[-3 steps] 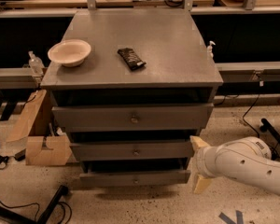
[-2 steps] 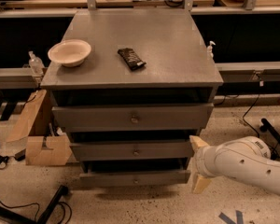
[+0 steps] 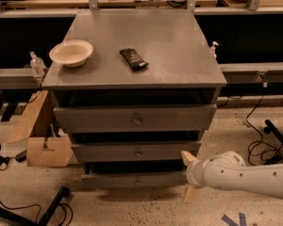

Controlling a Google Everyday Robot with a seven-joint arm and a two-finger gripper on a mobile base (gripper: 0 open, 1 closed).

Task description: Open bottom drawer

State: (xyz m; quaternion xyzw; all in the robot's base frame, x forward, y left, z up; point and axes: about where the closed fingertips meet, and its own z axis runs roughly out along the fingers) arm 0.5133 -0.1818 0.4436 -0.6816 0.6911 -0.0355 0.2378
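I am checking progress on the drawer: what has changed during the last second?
The gripper, fingers open, has shifted slightly left in the picture and down, toward the right end of the bottom drawer. It holds nothing. The drawer, the bowl and the dark packet have not moved.

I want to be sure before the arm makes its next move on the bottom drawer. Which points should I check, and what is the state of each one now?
1. Height: the claw is level with the bottom drawer, at the right end of its front panel: ok.
2. The claw is open, one finger above and one below: ok.
3. The claw is at the knob: not ok, the knob is at the panel's centre, well left of the claw.
4. The upper finger is apart from the middle drawer: cannot tell, it is very near that corner.
5. The bowl and dark packet sit back from the top's front edge: ok.
6. How far the drawer is pulled out: cannot tell.
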